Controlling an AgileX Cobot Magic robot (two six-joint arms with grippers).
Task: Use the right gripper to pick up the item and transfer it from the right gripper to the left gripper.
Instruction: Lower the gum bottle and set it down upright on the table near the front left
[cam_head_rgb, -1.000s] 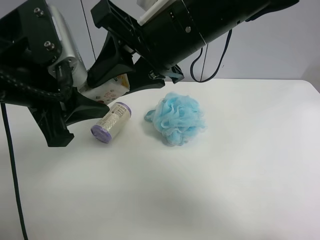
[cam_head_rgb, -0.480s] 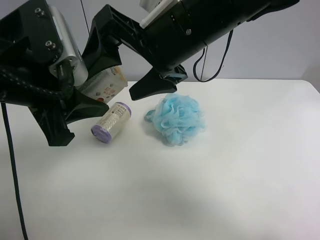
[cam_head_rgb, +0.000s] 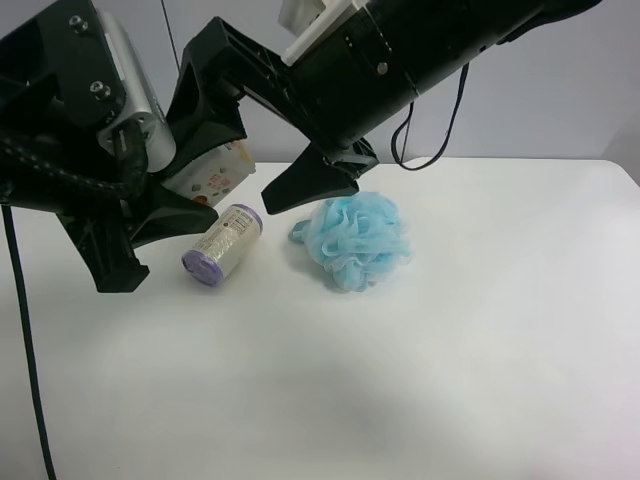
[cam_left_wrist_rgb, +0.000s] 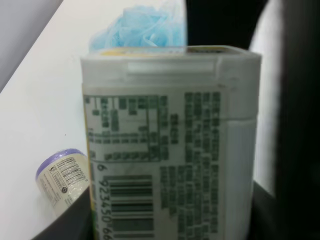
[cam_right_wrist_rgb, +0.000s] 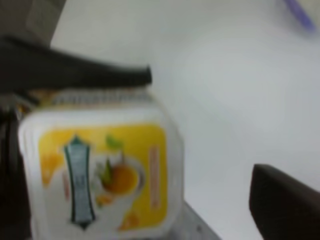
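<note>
Since the item (cam_left_wrist_rgb: 167, 145) fills my left wrist view with dark fingers pressed against both its flanks, I read the left gripper (cam_head_rgb: 200, 192) as clenched on it. It hangs above the table (cam_head_rgb: 420, 380) with its barcode face toward that camera.

Just beyond, the right gripper (cam_right_wrist_rgb: 202, 125) has its jaws spread wide. One prong runs along the item's edge in the right wrist view, and I cannot tell whether it touches. The other stands well apart.

So I judge the handover made, and the step in hand to be clearing the right arm. I would freeze the left arm and leave the right jaws at full spread. Then I would back out along the arm's own line, toward 1 o'clock in the exterior high view, never sideways, so no prong drags the item out of square.

Below the item at 6 o'clock lies the cream roll (cam_head_rgb: 222, 244). Further out at 4 o'clock sits the blue pouf (cam_head_rgb: 355, 240), just under the lower prong, so I would not let the wrist dip on the way out.
</note>
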